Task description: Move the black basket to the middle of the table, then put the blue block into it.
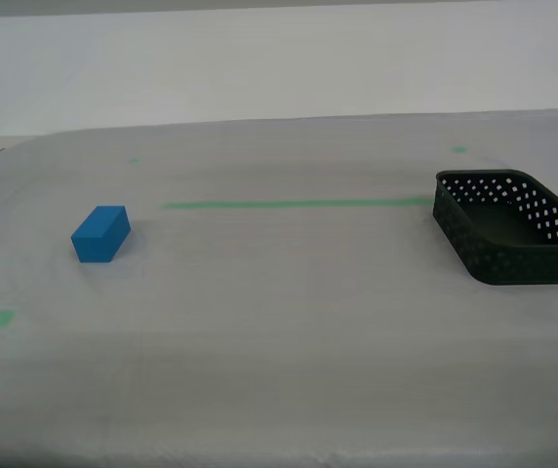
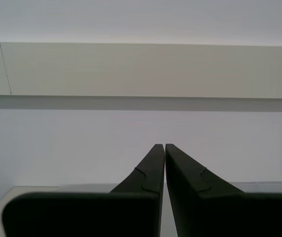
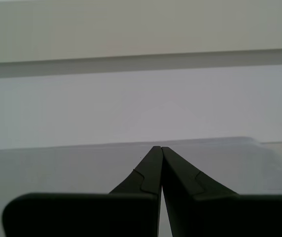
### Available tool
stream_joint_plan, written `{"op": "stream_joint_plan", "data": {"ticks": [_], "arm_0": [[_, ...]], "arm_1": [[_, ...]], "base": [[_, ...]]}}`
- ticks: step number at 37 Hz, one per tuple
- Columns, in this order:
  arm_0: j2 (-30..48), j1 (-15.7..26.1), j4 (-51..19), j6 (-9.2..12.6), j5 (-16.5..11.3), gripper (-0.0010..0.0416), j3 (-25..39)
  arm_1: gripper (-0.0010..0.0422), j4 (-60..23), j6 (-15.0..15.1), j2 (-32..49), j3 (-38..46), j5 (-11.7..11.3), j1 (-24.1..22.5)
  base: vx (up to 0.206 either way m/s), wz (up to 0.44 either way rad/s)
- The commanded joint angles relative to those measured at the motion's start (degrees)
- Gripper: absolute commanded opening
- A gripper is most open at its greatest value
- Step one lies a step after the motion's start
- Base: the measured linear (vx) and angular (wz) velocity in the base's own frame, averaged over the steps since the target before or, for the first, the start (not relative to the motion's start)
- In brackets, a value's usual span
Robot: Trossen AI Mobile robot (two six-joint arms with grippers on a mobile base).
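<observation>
The black basket [image 1: 509,226] stands at the exterior view's right edge of the table [image 1: 279,370], just past the end of the green tape line [image 1: 298,204]. It is empty. The blue block [image 1: 100,234] lies on the cloth at the exterior view's left, far from the basket. Neither arm shows in the exterior view. My first gripper [image 3: 158,148] is shut on nothing and looks level over the table's far part toward a wall. My second gripper [image 2: 161,146] is shut on nothing and faces a pale wall.
Small green tape bits lie at the front left [image 1: 3,318], the back left [image 1: 134,161] and the back right [image 1: 459,149]. The table's far edge meets a pale wall.
</observation>
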Motion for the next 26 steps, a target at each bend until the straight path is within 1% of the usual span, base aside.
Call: {"op": "stream_joint_plan", "data": {"ticks": [1, 4, 12, 15, 19, 26], "arm_0": [[0.0, 0.0, -4.7, 0.3, 0.0, -0.0001, 2.6], [0.0, 0.0, -8.7, 0.5, 0.0, -0.0001, 4.5], [0.0, 0.0, -20.7, 1.7, 0.0, -0.0001, 8.6], [0.0, 0.0, -23.7, 2.2, -0.1, -0.0001, 9.7], [0.0, 0.0, -27.3, 2.4, -0.2, -0.0001, 11.1], [0.0, 0.0, -36.5, 2.7, -0.2, -0.0001, 15.2]], "arm_1": [[0.0000, 0.3, 0.1, 0.0, 0.0, 0.0, 0.0], [0.0000, 0.3, 0.1, 0.0, 0.0, 0.0, 0.0], [0.0000, 0.3, 0.1, 0.0, 0.0, 0.0, 0.0], [0.0000, 0.3, 0.1, 0.0, 0.0, 0.0, 0.0], [0.0000, 0.3, 0.1, 0.0, 0.0, 0.0, 0.0], [0.0000, 0.3, 0.1, 0.0, 0.0, 0.0, 0.0]], "base": [[0.000, 0.000], [0.000, 0.000], [0.000, 0.000], [0.000, 0.000], [0.000, 0.000], [0.000, 0.000]]}}
